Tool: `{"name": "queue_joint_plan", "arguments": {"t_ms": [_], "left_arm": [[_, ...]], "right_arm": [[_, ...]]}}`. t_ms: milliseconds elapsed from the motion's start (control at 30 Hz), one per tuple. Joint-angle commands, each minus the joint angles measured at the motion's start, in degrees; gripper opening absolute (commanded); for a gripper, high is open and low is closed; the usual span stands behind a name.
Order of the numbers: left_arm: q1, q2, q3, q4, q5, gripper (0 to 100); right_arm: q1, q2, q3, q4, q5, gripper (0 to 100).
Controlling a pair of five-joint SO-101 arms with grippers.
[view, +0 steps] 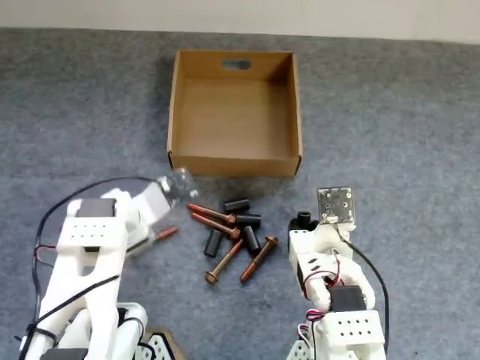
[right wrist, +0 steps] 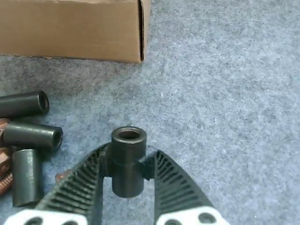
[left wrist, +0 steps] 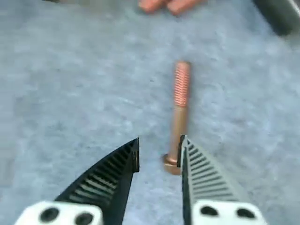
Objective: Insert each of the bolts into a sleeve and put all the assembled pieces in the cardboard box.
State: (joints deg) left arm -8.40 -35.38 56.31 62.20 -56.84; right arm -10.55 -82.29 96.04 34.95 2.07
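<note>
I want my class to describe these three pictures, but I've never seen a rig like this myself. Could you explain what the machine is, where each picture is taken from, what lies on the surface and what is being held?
These are two small robot arms standing side by side on a grey carpet. The high view comes from a fixed camera looking down. The other two pictures come from a camera on each arm's wrist, looking along its gripper.

At the far side stands an open cardboard box. Between the arms lies a pile of copper-coloured bolts and black sleeves.

The left gripper is open, its fingers either side of the head of a lone bolt that lies on the carpet. The right gripper is shut on one sleeve.
</note>
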Motion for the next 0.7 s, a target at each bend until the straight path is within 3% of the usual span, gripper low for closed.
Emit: {"name": "queue_joint_plan", "arguments": {"t_ms": [0, 233, 400, 500, 667], "left_arm": [[0.48, -0.4, -6.99, 0.35, 5.45, 16], [1.63, 0.04, -6.02, 14.95, 26.81, 16], [1.8, 0.04, 1.8, 15.74, 44.57, 16], [1.63, 0.04, 4.79, 11.25, 49.14, 16], [-0.13, 0.04, 9.8, -5.1, 56.7, 16]], "right_arm": [[0.57, -0.92, 2.51, -0.75, -0.35, 0.6], [0.57, -1.01, 2.51, -0.75, -0.35, 0.6], [0.48, -1.1, 2.51, -0.75, -0.35, 0.6], [0.48, -1.1, 2.51, -0.75, -0.35, 0.6], [0.48, -1.1, 2.51, -0.75, -0.35, 0.6]]}}
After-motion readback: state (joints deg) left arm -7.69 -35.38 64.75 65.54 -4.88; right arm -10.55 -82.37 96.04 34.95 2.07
